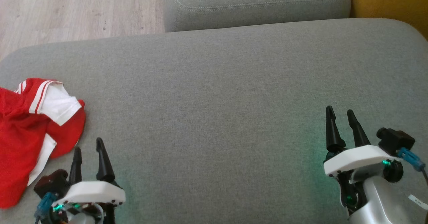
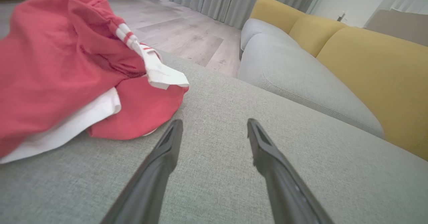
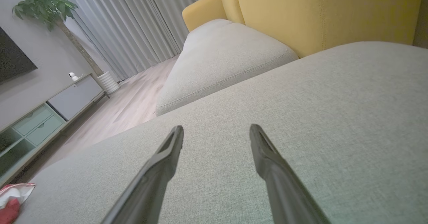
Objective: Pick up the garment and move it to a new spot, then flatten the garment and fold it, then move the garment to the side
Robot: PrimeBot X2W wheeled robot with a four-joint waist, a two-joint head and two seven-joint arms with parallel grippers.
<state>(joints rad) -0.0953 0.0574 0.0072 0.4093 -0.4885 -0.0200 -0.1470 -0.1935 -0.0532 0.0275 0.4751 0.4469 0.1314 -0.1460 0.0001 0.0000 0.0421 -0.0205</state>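
Note:
The garment (image 1: 30, 130) is a red shirt with white sleeves and striped trim, lying crumpled at the left edge of the grey sofa cushion (image 1: 214, 93). In the left wrist view the garment (image 2: 67, 70) bulges up just left of the fingers. My left gripper (image 1: 88, 143) is open over the cushion, a short way right of the garment's near hem, holding nothing. Far to the right my right gripper (image 1: 341, 112) hovers open above bare cushion. A corner of the garment (image 3: 11, 195) shows at the lower left of the right wrist view.
A second grey seat cushion (image 1: 257, 3) adjoins at the back, with yellow backrests (image 2: 374, 70) to the right. Wooden floor (image 1: 77, 10) lies beyond the cushion's far left edge. A low cabinet (image 3: 43, 117), a potted plant (image 3: 46, 0) and grey curtains (image 3: 133, 26) stand across the room.

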